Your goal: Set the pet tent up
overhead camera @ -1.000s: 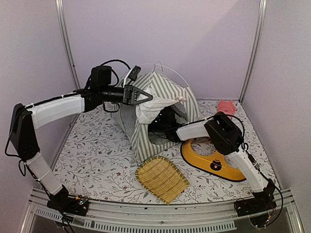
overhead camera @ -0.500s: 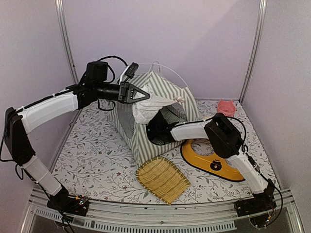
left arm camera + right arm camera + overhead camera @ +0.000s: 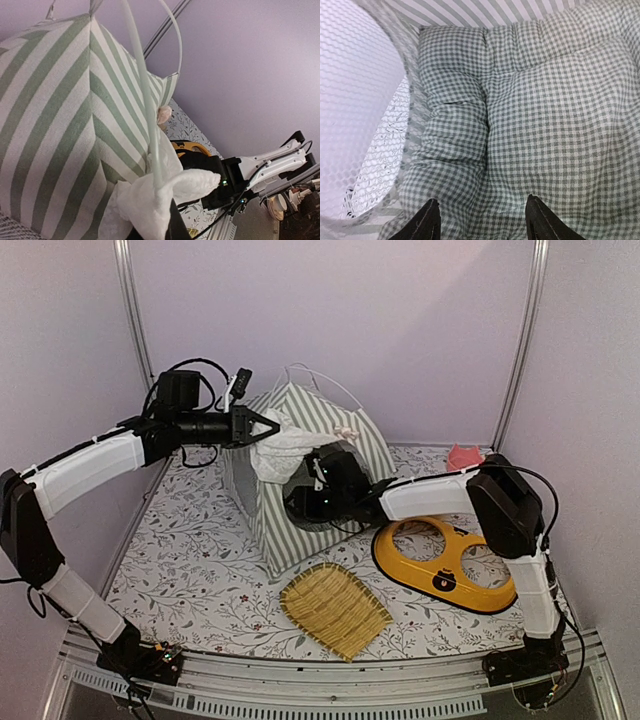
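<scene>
The pet tent [image 3: 335, 425], grey-green and white striped, stands at the back of the table with thin white poles [image 3: 145, 95] arching over its peak. My left gripper [image 3: 268, 428] is shut on the bunched white lace door curtain [image 3: 150, 200] and holds it up and aside; only a dark finger [image 3: 175, 231] shows in the left wrist view. My right arm [image 3: 425, 498] reaches through the doorway. Inside, my right gripper [image 3: 482, 217] is open just above a green-white gingham cushion [image 3: 545, 115], beside a round mesh window [image 3: 355, 100].
A yellow two-hole feeder tray [image 3: 400, 570] lies right of the tent under my right arm. A woven bamboo scoop [image 3: 335, 608] lies in front of the tent. A small pink thing [image 3: 465, 457] sits at the back right. Walls and frame posts close in three sides.
My right gripper has drawn back toward the doorway and opened wider. My left gripper has moved left with the curtain, and the tent has shifted left with it.
</scene>
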